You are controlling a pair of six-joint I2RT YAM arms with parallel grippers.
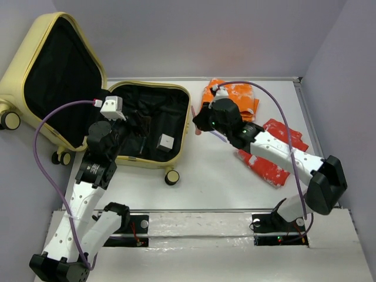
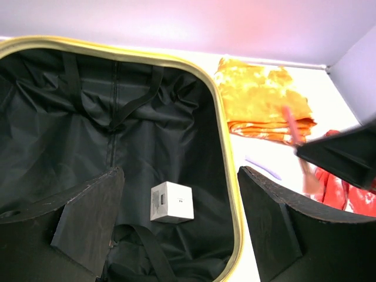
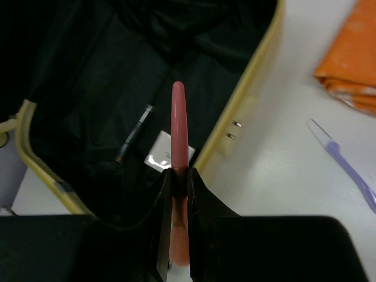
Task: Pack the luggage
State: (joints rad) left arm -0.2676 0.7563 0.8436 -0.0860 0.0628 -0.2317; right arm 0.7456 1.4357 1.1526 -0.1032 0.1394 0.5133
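Held: slim pink plastic stick point(image 3: 178, 126), pinched in my right gripper point(image 3: 179, 173). Risk: it pivots and catches the pale yellow hard-shell luggage point(image 3: 241, 111) rim ahead.

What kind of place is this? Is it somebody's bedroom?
Probably not a bedroom; it looks like a robot test booth. Plain purple walls box in a white table, the left arm and right arm are bolted at its edge, and the luggage lies open on it.

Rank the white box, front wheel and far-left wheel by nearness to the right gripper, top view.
1. White box, in the luggage, left of the right gripper.
2. Front wheel, nearer the bases.
3. Far-left wheel, at the picture's edge.
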